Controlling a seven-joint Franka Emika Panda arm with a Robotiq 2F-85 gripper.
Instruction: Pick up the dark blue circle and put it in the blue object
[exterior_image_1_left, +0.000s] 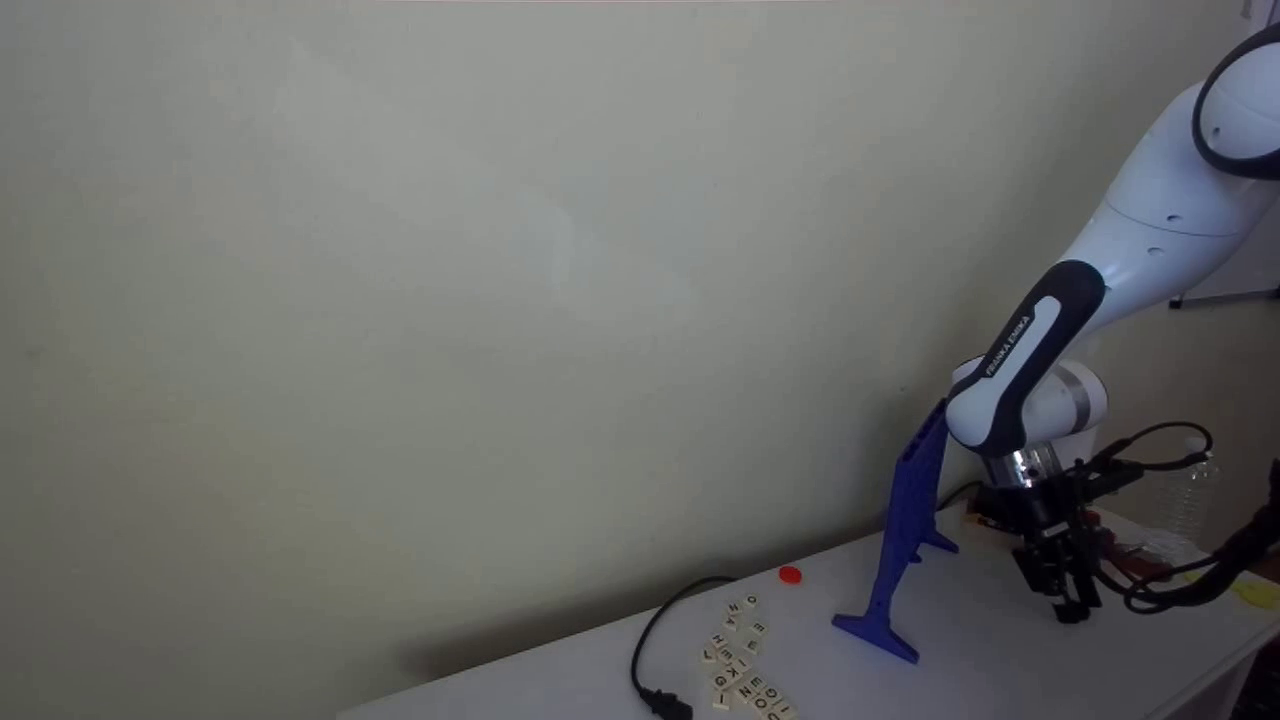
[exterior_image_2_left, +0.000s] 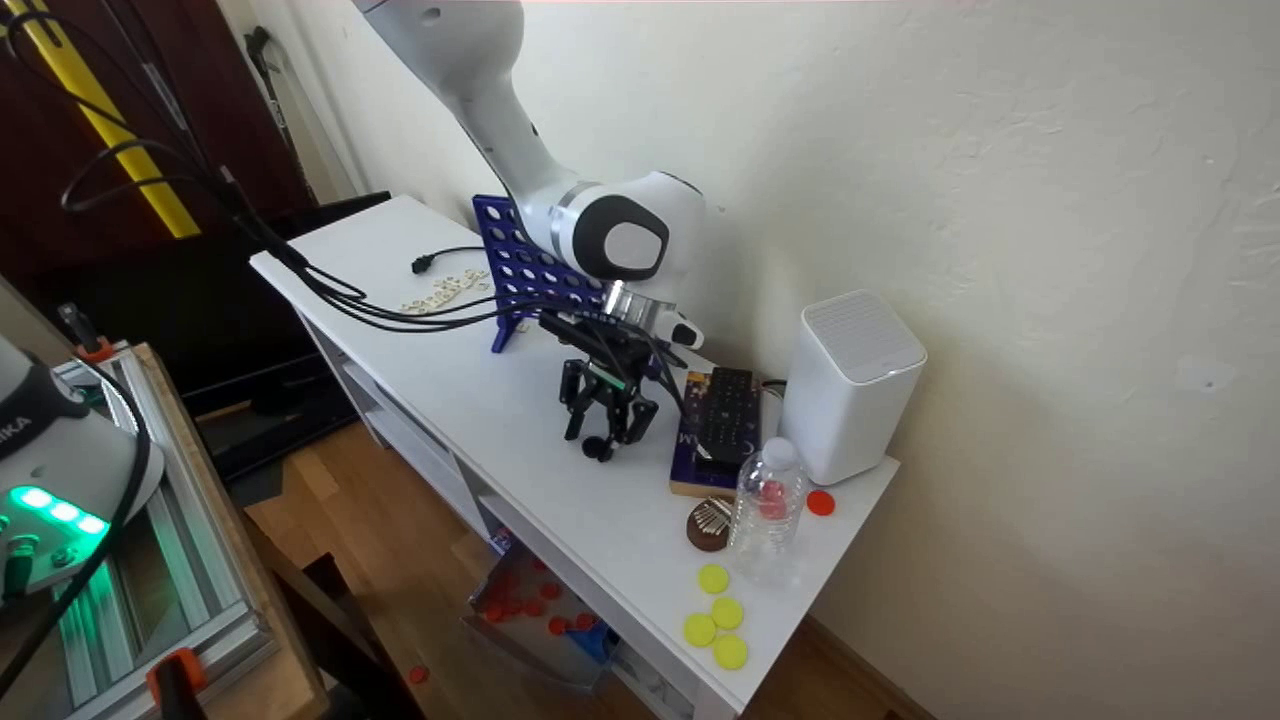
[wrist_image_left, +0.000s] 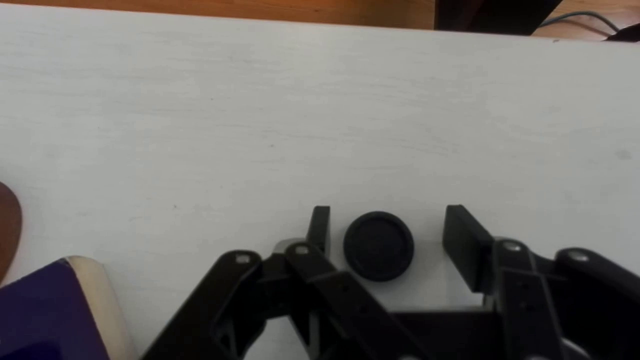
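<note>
Straddling the dark blue circle in the wrist view, the gripper holds its fingers spread, a gap each side, the circle flat on the white table! In an exterior view, the circle sits by the fingertips; in an exterior view, the blue object stands upright, apart from the gripper.

White table: dark blue circle, upright blue stand, letter tiles, yellow discs.
</note>
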